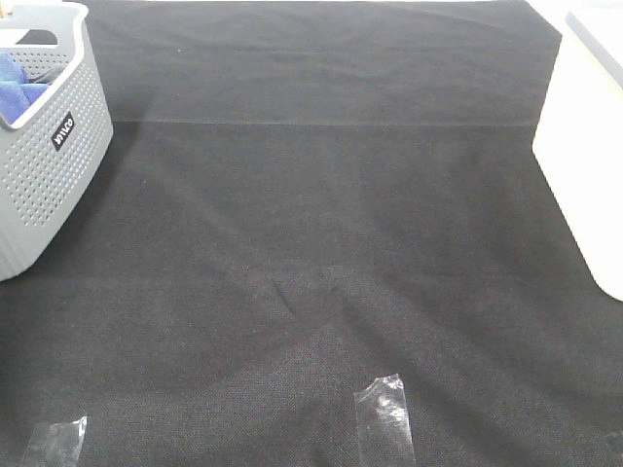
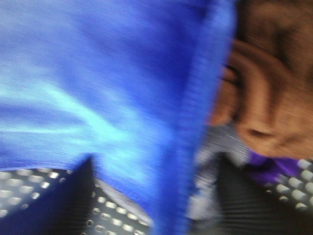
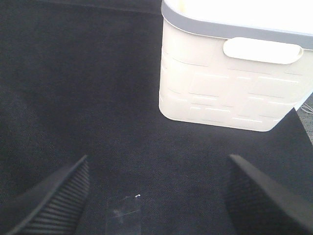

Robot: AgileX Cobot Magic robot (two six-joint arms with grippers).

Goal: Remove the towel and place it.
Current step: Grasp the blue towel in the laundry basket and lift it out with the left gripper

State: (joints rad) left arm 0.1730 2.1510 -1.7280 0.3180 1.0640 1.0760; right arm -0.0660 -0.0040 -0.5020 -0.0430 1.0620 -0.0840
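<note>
Nearest the robot, one strip of clear tape point(image 1: 54, 443) is stuck to the black table cloth point(image 1: 311, 253) straight in front of the grey perforated basket point(image 1: 44, 185). A second tape strip point(image 1: 384, 416) lies equally near, well off to the basket's right. The right gripper point(image 3: 159, 156) hovers over the cloth far to the right of the basket, released, its ribbed fingers point(image 3: 54, 205) spread wide with nothing between them. A piece of tape shows under it. Farther on, the cream-white plastic bin point(image 1: 584, 175), with a grey rim and a handle slot, stands on the cloth well apart from the basket, across the table on its right. The basket itself sits farthest back, and the royal-blue towel point(image 1: 19, 86) is inside it, showing over the rim. In the blurred left wrist view the towel fills most of the frame, its stitched edge running down between the dark fingers point(image 2: 249, 205) of the left gripper point(image 2: 154, 159), whose jaws stand apart, unclenched. Next to the towel inside the basket lie a brown cloth point(image 2: 274, 83) and a scrap of purple fabric point(image 2: 271, 164).
</note>
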